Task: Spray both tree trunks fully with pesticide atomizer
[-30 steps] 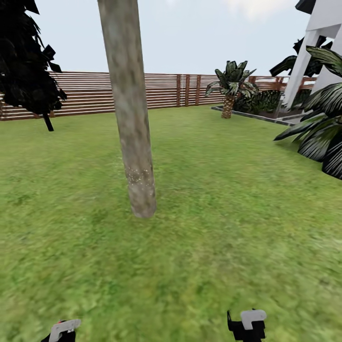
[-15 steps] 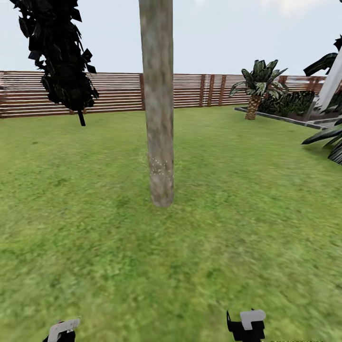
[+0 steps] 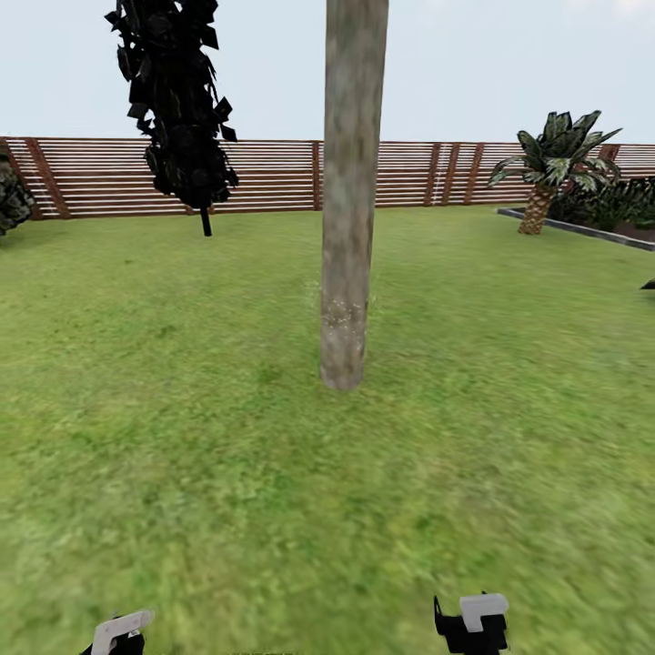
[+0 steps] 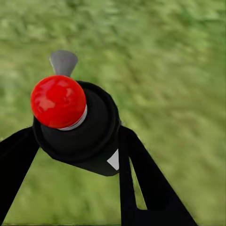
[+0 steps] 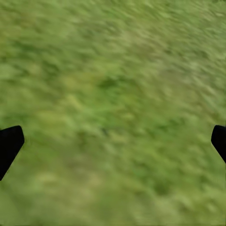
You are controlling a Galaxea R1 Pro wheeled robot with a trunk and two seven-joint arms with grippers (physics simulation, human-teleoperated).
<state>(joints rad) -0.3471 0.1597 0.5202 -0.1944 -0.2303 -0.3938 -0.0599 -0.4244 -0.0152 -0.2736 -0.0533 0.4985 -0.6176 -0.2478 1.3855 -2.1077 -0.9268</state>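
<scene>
A thick tree trunk [image 3: 348, 200] of mottled grey-tan bark rises straight from the lawn [image 3: 182, 437], slightly right of the middle of the head view, and runs out past the top of the picture. Low on the bark sits a patch of pale specks [image 3: 343, 314]. Behind it a brown slatted fence [image 3: 273, 175] closes the far edge of the grass. In front of the fence, left of the trunk, stands a dark narrow columnar tree [image 3: 177, 100] on a thin stem; a small palm [image 3: 551, 155] stands near the far right end of the fence, beside a raised bed with dark plants [image 3: 619, 202].

The left gripper [image 4: 75, 141] clamps the pesticide atomizer [image 4: 77, 125] between its two black fingers [image 4: 136, 174] (the wrist camera looks down onto the red top [image 4: 58, 101], with the grey nozzle [image 4: 63, 62] just beyond it). Blurred grass lies underneath.

The right gripper [image 5: 113, 141] stands wide apart, one black fingertip [image 5: 9, 143] at each side of its wrist picture with nothing but grass between them. In the head view both wrists sit at the near edge of the lawn, the left [image 3: 118, 632] and the right [image 3: 473, 623], well apart from the trunk.
</scene>
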